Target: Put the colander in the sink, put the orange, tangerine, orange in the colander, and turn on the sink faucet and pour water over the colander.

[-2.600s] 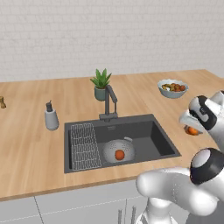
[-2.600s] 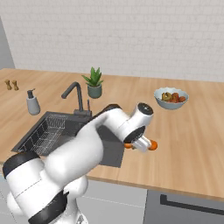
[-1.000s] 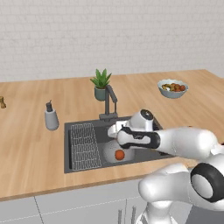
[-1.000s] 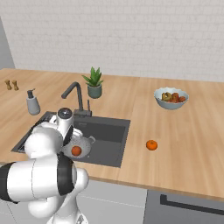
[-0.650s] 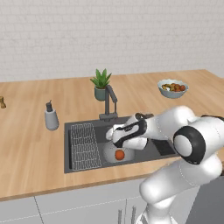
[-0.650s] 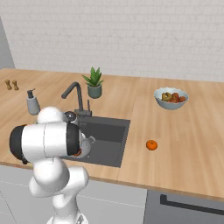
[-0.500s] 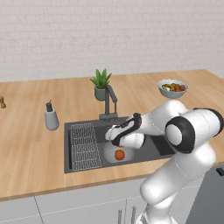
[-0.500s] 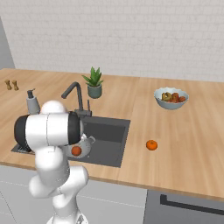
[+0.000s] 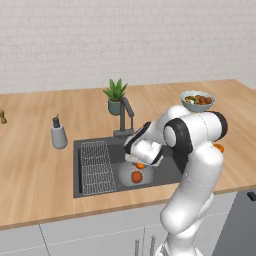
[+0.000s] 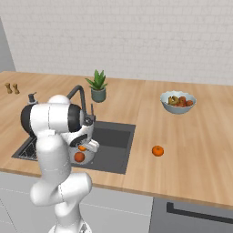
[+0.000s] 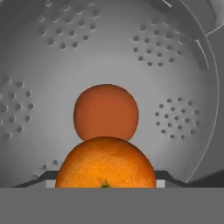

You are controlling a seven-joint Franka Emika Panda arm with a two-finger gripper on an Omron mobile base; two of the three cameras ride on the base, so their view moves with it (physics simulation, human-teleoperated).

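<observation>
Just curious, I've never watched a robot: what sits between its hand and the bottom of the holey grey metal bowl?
In the hand view, one orange held in the hand, and a darker one already lying in the colander.

The left base view looks forward and down from behind the arm's left side, taking in the tabletop (image 9: 30,165) from its front edge to the back wall, with the sink (image 9: 95,150) near the middle. The right base view faces the same way from behind the arm's right, sharing the sink (image 10: 116,136), the tabletop (image 10: 191,159) and the arm. The hand view sits very close, looking straight into the colander (image 11: 57,52) at two orange fruits.
</observation>
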